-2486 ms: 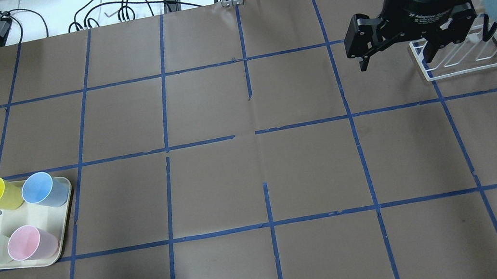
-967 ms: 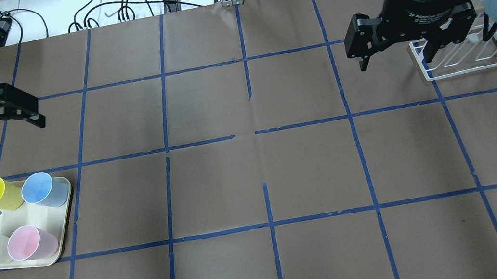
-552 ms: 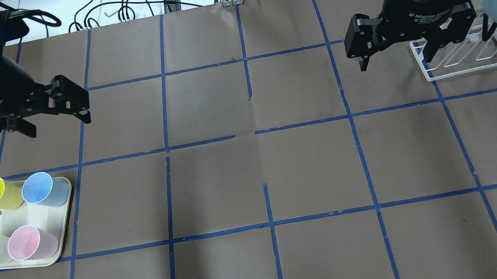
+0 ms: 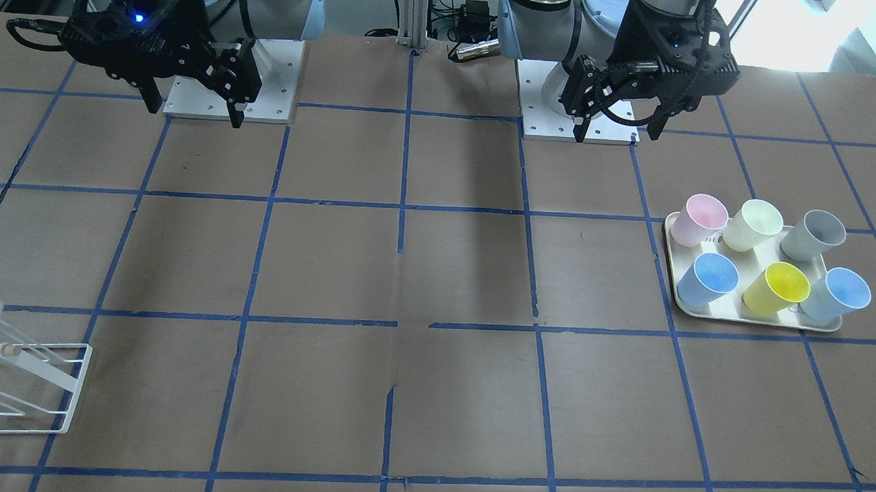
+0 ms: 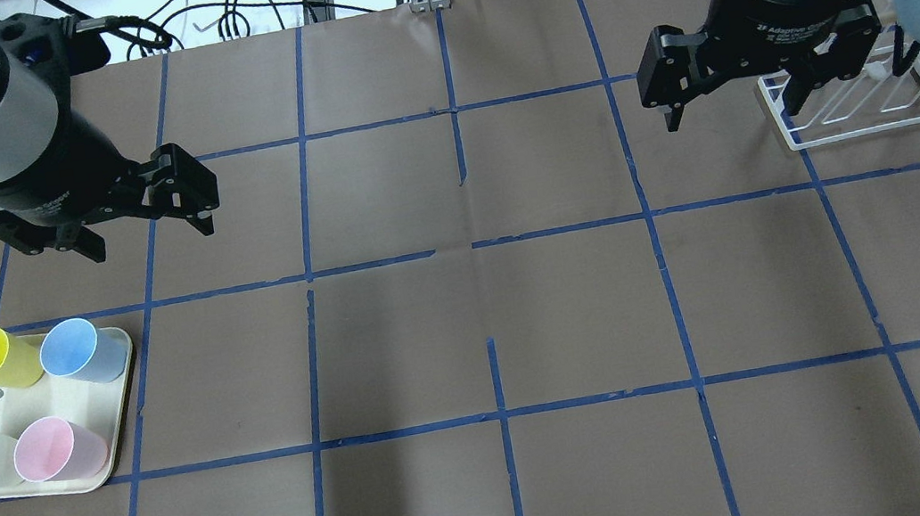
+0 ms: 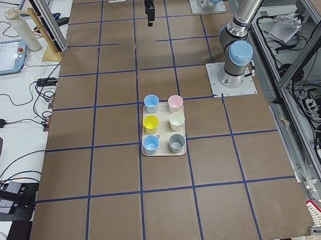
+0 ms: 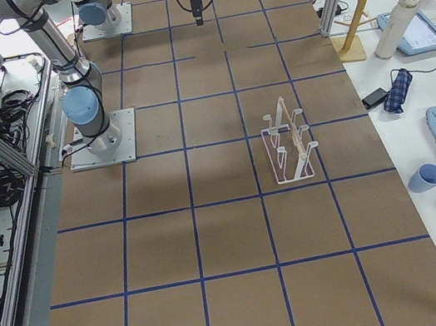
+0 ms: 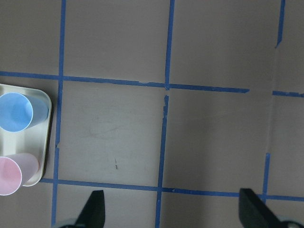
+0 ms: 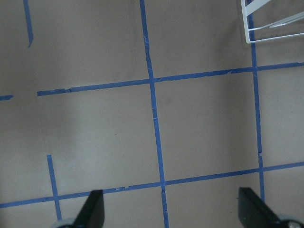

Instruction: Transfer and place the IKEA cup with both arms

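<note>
In the front-facing view, the IKEA cup (image 4: 813, 234) was seen upright, mouth up, on a cream tray (image 4: 669, 265) on the table (image 4: 408, 274). It stood in the row nearer the robot, at the end toward the robot's left. Six cups were set apart in two rows of three, a spacing judged to leave room for fingers round each. The left tool (image 4: 617, 132) was held above the table, jaws wide and empty, well apart from the cup. The right tool (image 4: 195, 110) was likewise wide and empty.

In the overhead view, the cup was almost cut off by the left edge. "2F Adaptive" could be read on the right tool's body. A small label on the tray could not be read surely. The right tool was held beside a white wire rack (image 5: 854, 114), judged to be waiting there to receive the cup.

In the left wrist view, widely parted fingertips and the tray's edge were shown, but not the cup.
</note>
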`<state>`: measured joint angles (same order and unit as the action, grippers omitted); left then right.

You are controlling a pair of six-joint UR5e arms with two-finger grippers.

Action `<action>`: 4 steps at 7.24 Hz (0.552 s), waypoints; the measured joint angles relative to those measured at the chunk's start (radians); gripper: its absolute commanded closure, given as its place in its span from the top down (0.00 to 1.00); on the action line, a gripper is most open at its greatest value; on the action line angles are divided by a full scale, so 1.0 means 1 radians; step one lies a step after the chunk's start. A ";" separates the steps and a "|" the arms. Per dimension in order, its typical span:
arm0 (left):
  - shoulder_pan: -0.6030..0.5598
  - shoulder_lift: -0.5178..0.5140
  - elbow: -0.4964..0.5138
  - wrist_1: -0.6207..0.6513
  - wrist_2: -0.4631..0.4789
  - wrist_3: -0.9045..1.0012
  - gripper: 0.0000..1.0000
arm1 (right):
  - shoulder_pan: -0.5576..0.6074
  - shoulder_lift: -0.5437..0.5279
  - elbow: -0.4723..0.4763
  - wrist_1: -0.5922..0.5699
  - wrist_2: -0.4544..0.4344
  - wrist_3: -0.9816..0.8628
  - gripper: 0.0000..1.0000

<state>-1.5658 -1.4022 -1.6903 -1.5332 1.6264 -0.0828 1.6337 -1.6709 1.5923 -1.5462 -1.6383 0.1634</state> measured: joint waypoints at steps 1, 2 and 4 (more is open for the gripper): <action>0.002 -0.010 0.008 -0.001 0.012 -0.001 1.00 | 0.000 0.000 0.000 0.000 -0.001 -0.002 1.00; 0.004 -0.016 0.015 -0.002 0.017 -0.001 1.00 | 0.000 0.001 0.000 0.002 -0.005 -0.002 1.00; 0.009 -0.029 0.039 -0.006 0.023 0.003 1.00 | -0.004 0.006 0.000 0.003 0.010 -0.002 1.00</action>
<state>-1.5569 -1.4308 -1.6508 -1.5396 1.6493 -0.0797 1.6298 -1.6654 1.5919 -1.5434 -1.6278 0.1615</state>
